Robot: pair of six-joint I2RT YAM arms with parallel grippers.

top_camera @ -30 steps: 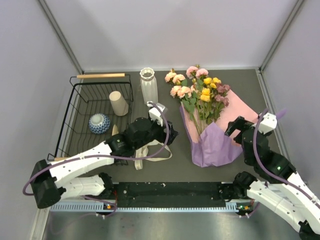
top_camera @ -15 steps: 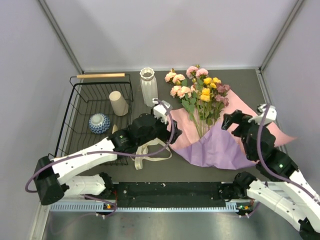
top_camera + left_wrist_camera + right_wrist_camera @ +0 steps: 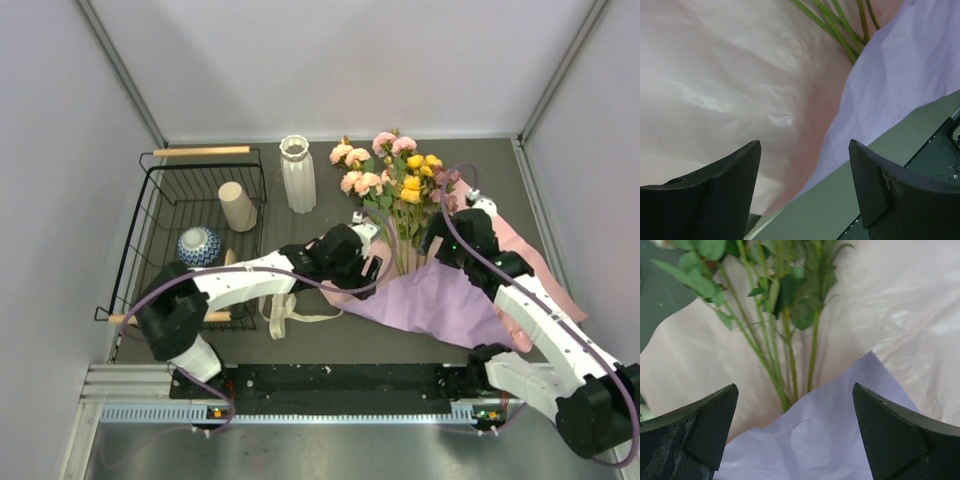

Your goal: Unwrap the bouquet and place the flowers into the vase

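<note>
Lying flat on the tabletop (image 3: 330, 340), the wrap (image 3: 440, 300) is spread open with its pink inside up. A lilac flap is folded over the lower ends of the stems (image 3: 405, 250). The flowers (image 3: 395, 175) rest on the pink paper, heads toward the far wall.

The vase (image 3: 297, 173) stands upright just left of the flower heads, apart from them. The ribbon (image 3: 285, 305) lies loose on the tabletop left of the wrap, close to the basket (image 3: 140, 215). A cup (image 3: 237, 206) and a bowl (image 3: 198, 246) sit in the basket.

The left gripper (image 3: 373, 260) hangs over the wrap's left part. Its wrist view shows the fingers (image 3: 725, 190) spread wide with nothing between them. Pink paper lies below, and the lilac flap and stems are off to the right.

The right gripper (image 3: 437, 235) hangs over the wrap on the other side of the stems. Its fingers (image 3: 900, 430) are also wide apart and hold nothing. The stems and the tip of the lilac flap lie in the gap beneath them. Whether either gripper touches the paper, I cannot tell.
</note>
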